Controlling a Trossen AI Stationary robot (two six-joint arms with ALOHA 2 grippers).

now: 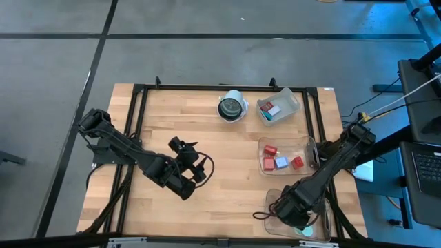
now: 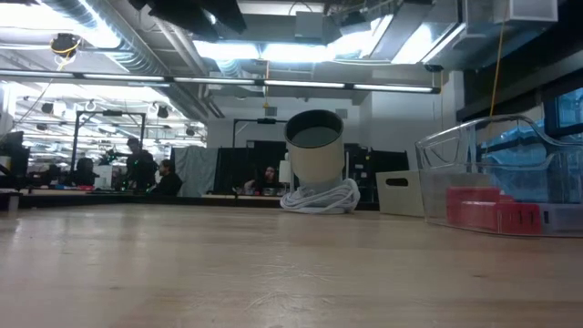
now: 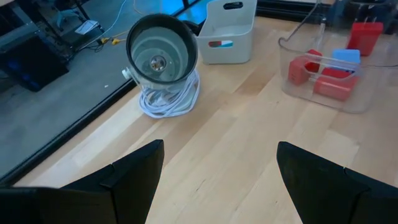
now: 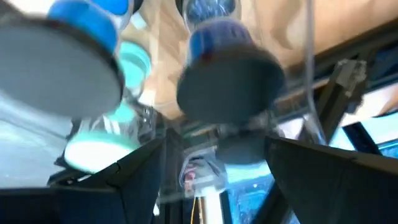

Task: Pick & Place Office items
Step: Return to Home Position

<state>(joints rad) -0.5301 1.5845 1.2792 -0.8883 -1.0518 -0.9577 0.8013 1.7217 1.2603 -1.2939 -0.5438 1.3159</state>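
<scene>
My left gripper (image 1: 191,156) (image 3: 217,180) hovers open over the table's middle, facing the far right. My right gripper (image 1: 298,220) (image 4: 214,180) is open and reaches down into a clear bin (image 1: 324,227) at the near right corner. Ahead of its fingers sit clear jars with black lids and blue below the lids, and a teal round piece (image 4: 134,62); I cannot tell if it touches them. Red blocks (image 1: 269,149) (image 3: 336,84) and a pale blue rectangle (image 1: 281,163) lie in a second clear bin (image 1: 308,143). More small pieces (image 1: 271,110) lie in a white bin (image 1: 289,102).
A round white-and-dark bowl-like thing (image 1: 233,107) (image 2: 314,155) stands on its coiled white cord (image 3: 168,99) near the far edge, left of the white bin. A black frame (image 1: 207,87) runs along the table's edges. Bare wood (image 1: 227,200) lies between the two arms.
</scene>
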